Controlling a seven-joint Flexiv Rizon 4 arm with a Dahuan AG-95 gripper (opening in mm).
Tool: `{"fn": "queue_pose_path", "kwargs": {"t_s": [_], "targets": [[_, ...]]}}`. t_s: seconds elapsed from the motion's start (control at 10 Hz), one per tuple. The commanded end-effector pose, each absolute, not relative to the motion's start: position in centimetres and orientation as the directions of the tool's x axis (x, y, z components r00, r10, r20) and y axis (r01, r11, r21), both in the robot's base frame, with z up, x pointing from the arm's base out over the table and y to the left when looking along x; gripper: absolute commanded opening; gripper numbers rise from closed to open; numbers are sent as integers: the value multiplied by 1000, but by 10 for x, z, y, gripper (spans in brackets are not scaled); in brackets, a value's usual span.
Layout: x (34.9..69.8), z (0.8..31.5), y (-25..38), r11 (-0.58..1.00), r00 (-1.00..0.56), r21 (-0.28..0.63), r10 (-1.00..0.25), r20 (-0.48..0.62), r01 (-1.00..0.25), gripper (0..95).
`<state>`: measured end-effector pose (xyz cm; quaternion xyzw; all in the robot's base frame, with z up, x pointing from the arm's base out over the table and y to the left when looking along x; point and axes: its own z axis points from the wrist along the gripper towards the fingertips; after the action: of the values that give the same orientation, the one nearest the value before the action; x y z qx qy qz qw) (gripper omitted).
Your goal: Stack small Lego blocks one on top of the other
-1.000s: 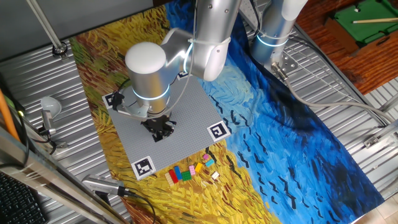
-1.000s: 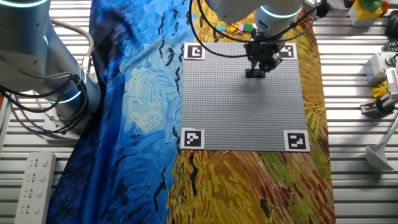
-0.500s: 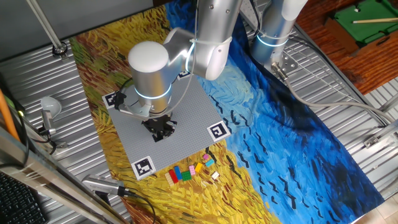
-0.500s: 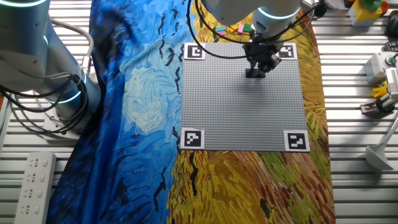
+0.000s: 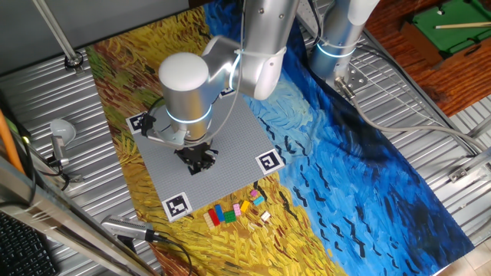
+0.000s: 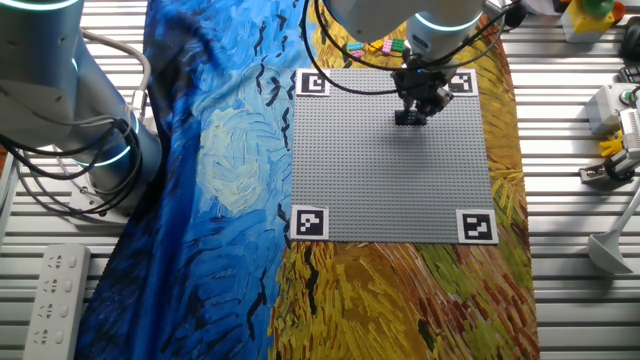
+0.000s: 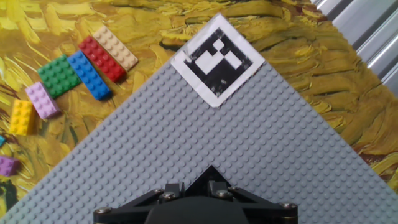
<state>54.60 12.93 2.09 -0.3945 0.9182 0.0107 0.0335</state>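
Small plastic Lego bricks (image 7: 81, 68) — tan, red, blue, green, pink, yellow — are seen lying flat, unstacked, clustered on painted cloth.

Gripper (image 7: 198, 205) cut off by bottom edge in hand view; jaws not visible, so open/shut can't be told. In one fixed view the arm body hides the jaws & whatever's under them. Small Lego blocks (image 5: 234, 211) clear enough in one fixed view to sort by shape. Hand view: purple brick (image 7: 6, 165) cut by left edge.
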Motion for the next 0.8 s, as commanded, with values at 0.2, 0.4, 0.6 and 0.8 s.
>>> {"fn": "queue_pose_path", "kwargs": {"t_s": [0.2,0.4,0.6,0.8], "targets": [[545,26,130,692,-690,-8,-720,-71,-722,190],[544,29,128,698,-695,-17,-714,-79,-716,190],[544,28,127,703,-699,-24,-710,-79,-711,190],[546,25,126,701,-698,-27,-712,-81,-712,190]]}}
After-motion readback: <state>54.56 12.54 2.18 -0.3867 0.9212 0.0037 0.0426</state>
